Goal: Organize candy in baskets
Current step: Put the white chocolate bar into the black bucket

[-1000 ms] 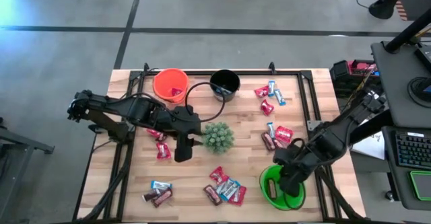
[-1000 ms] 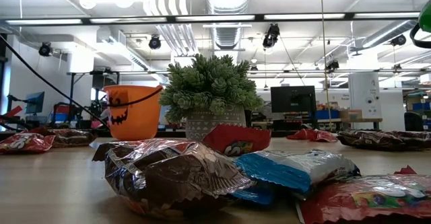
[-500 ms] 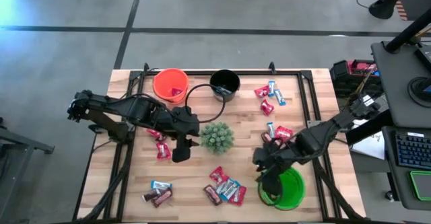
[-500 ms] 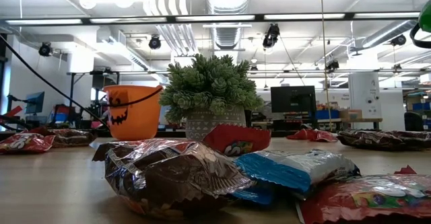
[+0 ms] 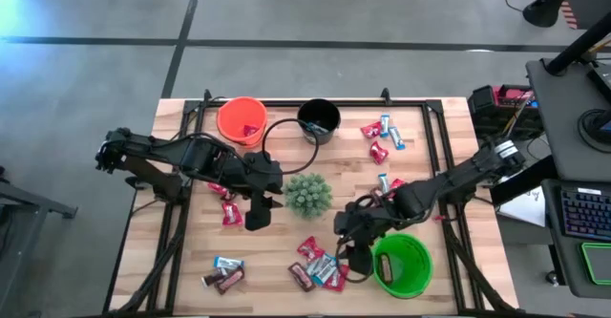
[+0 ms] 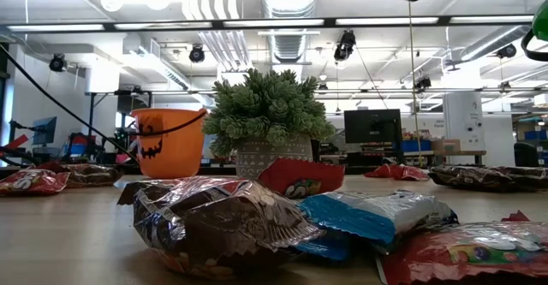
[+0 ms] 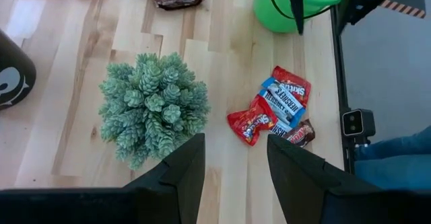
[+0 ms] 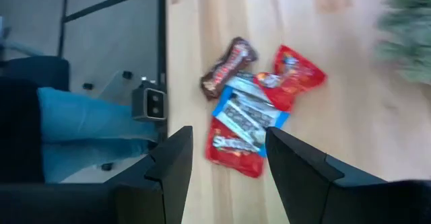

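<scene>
Pale wooden worktop (image 5: 191, 270) strewn with candy: a cluster of red, blue-and-silver and brown bars (image 5: 318, 265) near the front edge, more (image 5: 382, 137) toward the far right. Orange basket (image 5: 242, 120) and black basket (image 5: 319, 120) along the far edge, green basket (image 5: 402, 265) at front right. Right tool (image 5: 358, 258) above the front cluster, just beside the green basket, fingers apart, empty. Left tool (image 5: 258, 213) beside the spiky plant (image 5: 309, 194), fingers apart, holding nothing.
</scene>
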`<state>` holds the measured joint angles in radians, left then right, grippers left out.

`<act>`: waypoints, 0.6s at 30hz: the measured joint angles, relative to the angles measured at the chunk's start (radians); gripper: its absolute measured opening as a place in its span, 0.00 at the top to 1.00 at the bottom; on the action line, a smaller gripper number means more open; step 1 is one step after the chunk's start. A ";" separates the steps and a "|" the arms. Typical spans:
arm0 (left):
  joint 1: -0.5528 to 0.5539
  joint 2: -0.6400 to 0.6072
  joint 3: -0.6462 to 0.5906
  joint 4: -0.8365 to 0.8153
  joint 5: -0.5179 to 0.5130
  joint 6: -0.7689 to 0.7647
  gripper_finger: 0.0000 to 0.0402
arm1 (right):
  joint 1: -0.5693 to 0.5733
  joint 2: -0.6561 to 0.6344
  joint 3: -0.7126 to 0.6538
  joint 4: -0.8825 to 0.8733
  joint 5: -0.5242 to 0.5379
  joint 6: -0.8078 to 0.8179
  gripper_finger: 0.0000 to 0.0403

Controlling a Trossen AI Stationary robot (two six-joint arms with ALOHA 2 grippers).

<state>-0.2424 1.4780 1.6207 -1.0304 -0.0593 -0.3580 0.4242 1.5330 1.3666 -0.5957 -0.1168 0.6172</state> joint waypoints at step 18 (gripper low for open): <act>0.000 0.000 0.000 -0.007 0.002 0.008 0.65 | -0.013 0.200 0.000 0.061 -0.088 -0.252 0.56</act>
<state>-0.2424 1.4778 1.6207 -1.0370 -0.0578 -0.3500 0.4114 1.7330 1.3666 -0.5348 -0.2048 0.3649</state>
